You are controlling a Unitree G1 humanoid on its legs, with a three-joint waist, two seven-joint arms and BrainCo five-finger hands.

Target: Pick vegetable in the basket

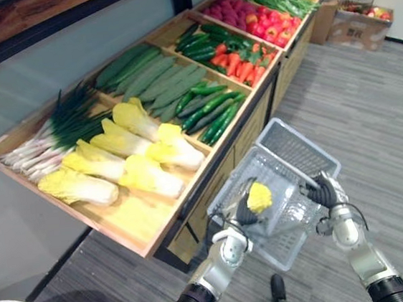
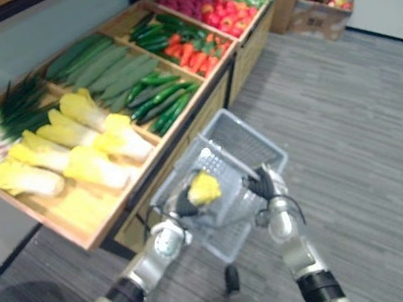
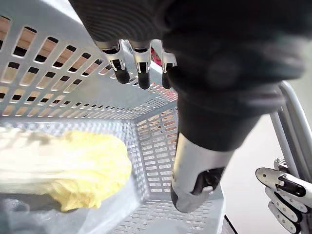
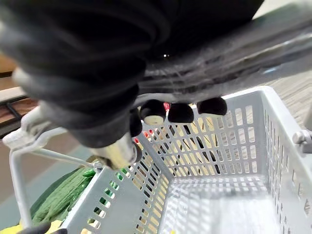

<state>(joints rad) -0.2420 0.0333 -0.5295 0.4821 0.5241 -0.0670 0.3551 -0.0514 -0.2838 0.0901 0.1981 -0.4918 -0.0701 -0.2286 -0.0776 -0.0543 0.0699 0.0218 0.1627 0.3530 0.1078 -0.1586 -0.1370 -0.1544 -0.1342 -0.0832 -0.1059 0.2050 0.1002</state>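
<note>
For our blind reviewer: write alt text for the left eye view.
A yellow leafy cabbage sits inside a grey slotted plastic basket beside the left hand, while the right hand grips the basket's handle. Behind stands a stocked wooden produce shelf.

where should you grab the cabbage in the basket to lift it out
Grip the cabbage round its pale, firmer stalk half, not the loose yellow leaf end. Come in through the open top of the basket, where the left hand is; the slotted walls close off the other sides.
</note>
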